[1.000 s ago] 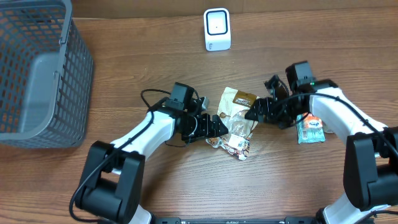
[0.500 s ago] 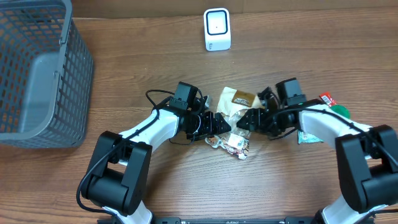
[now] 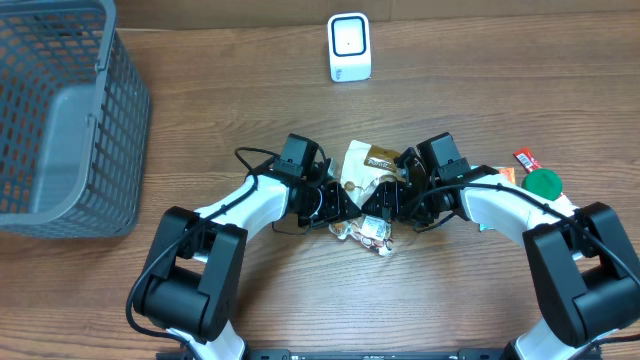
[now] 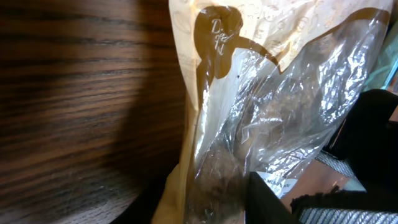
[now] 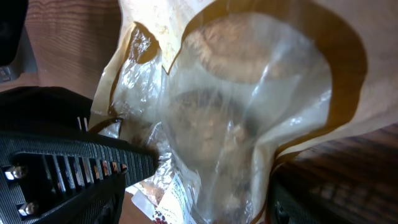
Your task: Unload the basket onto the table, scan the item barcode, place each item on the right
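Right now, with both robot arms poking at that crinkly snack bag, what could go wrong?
1. The left gripper and right gripper meet the snack bag from opposite sides; pulling against each other might tear its thin plastic.
2. A small wrapper lies right beside the bag and might get pinched along with it.
3. The scanner stands a short way behind the bag, so a loose pinch on slippery film might drop the bag on the way.

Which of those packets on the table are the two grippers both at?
The cream-and-brown bag with a clear window: left gripper and right gripper meet at it. The small red packet lies apart, far right.
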Controlling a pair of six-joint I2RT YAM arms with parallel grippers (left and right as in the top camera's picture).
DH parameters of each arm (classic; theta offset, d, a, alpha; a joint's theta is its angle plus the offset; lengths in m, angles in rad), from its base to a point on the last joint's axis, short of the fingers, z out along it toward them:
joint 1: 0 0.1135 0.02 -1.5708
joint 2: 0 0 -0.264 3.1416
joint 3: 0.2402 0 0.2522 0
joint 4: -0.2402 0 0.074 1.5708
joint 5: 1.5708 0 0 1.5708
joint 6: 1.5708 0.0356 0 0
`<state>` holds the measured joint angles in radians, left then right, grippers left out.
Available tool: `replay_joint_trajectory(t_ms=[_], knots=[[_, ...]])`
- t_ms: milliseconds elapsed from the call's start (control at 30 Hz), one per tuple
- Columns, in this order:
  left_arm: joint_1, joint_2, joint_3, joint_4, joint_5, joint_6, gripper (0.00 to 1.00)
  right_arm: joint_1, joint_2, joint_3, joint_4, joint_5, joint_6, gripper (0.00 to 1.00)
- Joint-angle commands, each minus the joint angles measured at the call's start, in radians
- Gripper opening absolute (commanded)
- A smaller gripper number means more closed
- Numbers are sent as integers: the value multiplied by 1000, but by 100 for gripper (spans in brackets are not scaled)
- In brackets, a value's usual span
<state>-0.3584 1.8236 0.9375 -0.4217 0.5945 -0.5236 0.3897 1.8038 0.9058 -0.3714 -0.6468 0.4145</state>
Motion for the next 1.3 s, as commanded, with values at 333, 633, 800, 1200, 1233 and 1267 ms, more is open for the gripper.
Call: replay_joint_trajectory(t_ms=[333, 633, 800, 1200, 1233, 1267], knots=[[132, 12, -5, -13, 220, 170, 11, -91, -127, 46, -84, -13, -90, 89], [216, 12, -3, -64, 457, 321, 10, -206, -156, 46, -127, -66, -223, 95], [216, 12, 13, -127, 472, 383, 10, -216, -156, 46, -152, -61, -334, 96], [177, 13, 32, -203, 238, 386, 15, -204, -156, 45, -143, -31, -357, 99], [175, 13, 32, -202, 245, 386, 14, -204, -156, 45, -143, -17, -360, 99], [175, 13, 32, -202, 252, 382, 14, -204, -155, 45, -141, 1, -360, 100]])
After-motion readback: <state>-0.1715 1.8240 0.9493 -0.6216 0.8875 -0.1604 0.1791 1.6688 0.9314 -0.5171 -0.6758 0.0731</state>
